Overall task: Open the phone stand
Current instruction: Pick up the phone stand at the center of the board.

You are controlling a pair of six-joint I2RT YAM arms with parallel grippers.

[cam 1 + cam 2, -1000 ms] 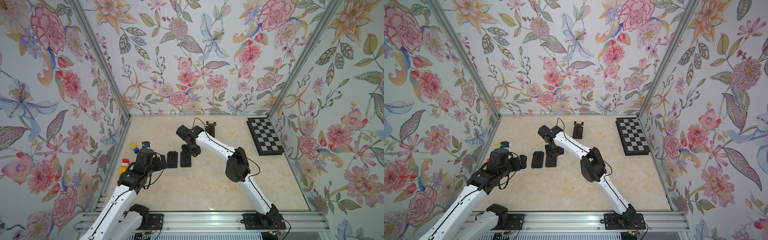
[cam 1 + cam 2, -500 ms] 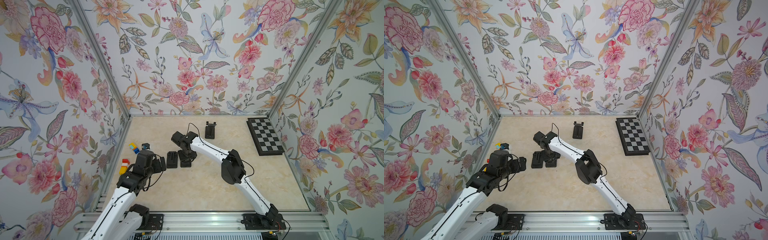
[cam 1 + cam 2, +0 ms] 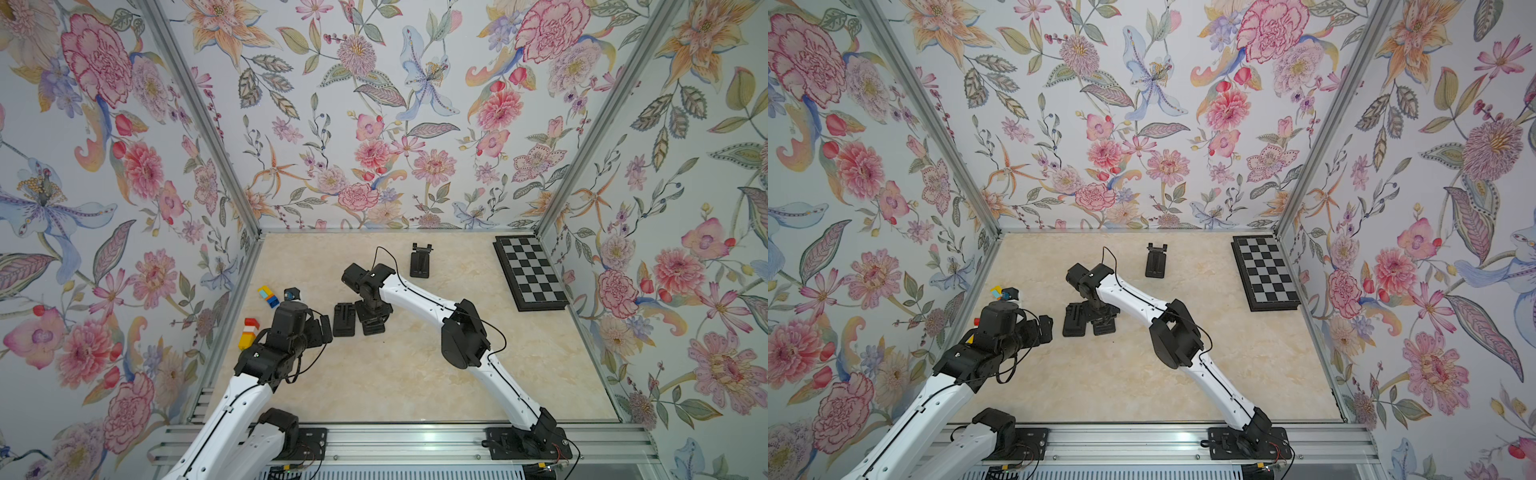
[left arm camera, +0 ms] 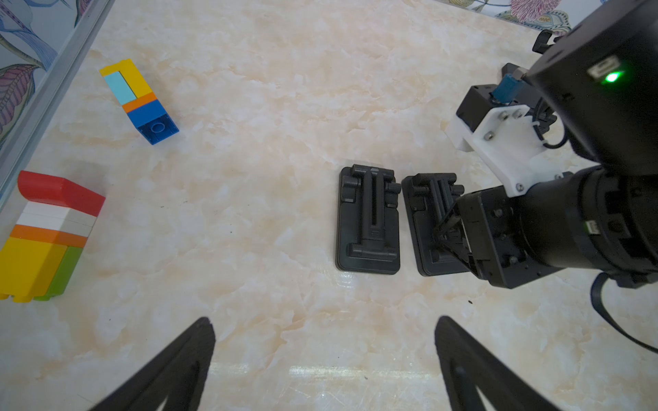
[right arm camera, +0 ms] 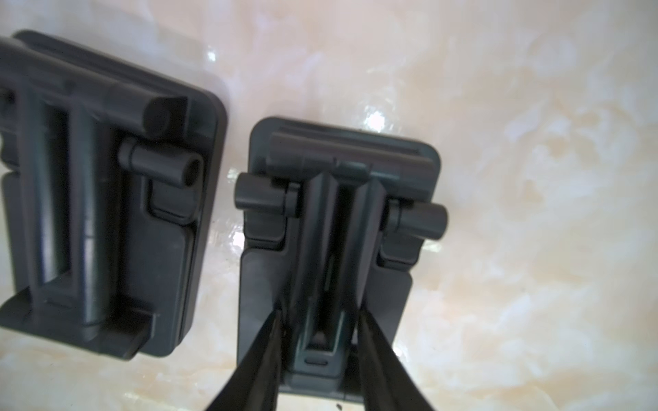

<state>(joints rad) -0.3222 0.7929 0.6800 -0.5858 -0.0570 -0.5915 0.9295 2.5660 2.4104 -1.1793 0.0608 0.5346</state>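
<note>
The right gripper [image 5: 318, 320] is down on a folded phone stand [image 5: 338, 227] that lies flat just toward 9 o'clock of the bench [image 3: 415, 374] centre. Its fingers [image 5: 258, 363] are closing on both sides of the stand's centre arm. A second stand [image 3: 344, 319], also folded, lies just beside it at its 9 o'clock with a thin gap between them. Further toward 9 o'clock the left gripper [image 4: 324, 320] hovers spread wide, holding nothing. A third stand [image 3: 419, 262] sits at 12 o'clock and a chessboard [image 3: 530, 272] at 2 o'clock.
</note>
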